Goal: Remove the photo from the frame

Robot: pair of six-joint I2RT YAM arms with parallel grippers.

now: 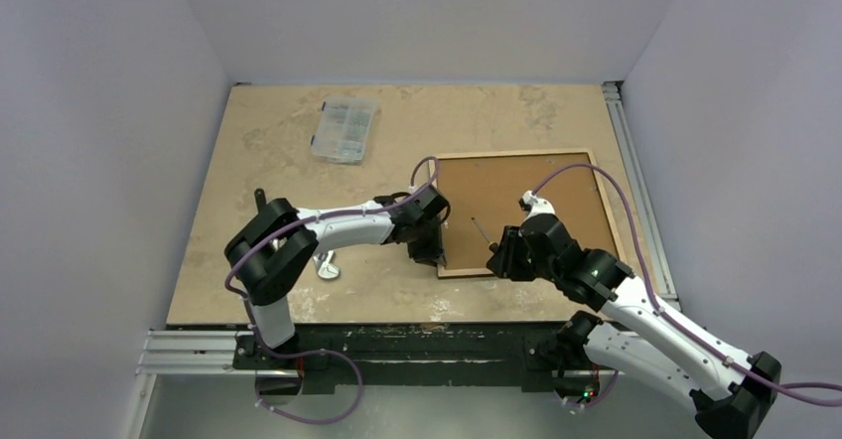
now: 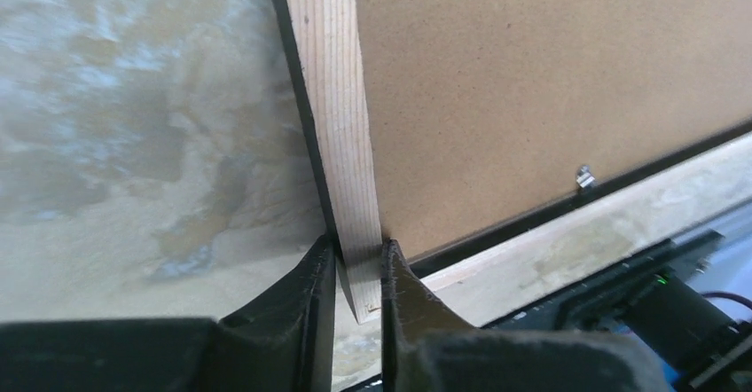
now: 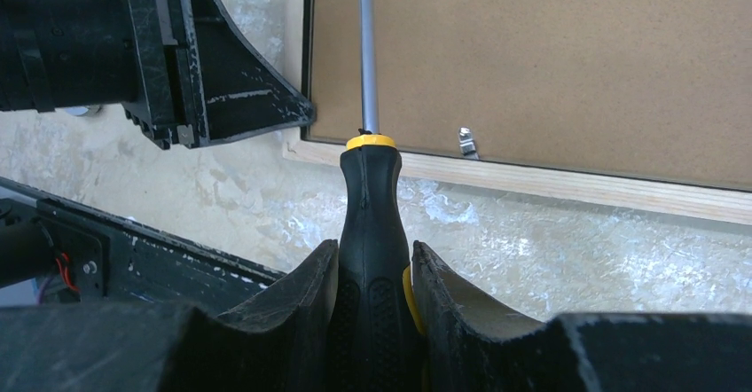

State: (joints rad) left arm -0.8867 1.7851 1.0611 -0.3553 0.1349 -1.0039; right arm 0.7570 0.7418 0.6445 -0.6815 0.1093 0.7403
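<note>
No legible text — none anywhere

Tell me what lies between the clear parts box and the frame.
Only bare tabletop separates the parts box and the frame, shown in the top external view.

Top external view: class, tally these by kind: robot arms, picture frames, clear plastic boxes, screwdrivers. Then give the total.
Robot arms: 2, the left arm and the right arm
picture frame: 1
clear plastic box: 1
screwdriver: 1
Total: 5
</note>
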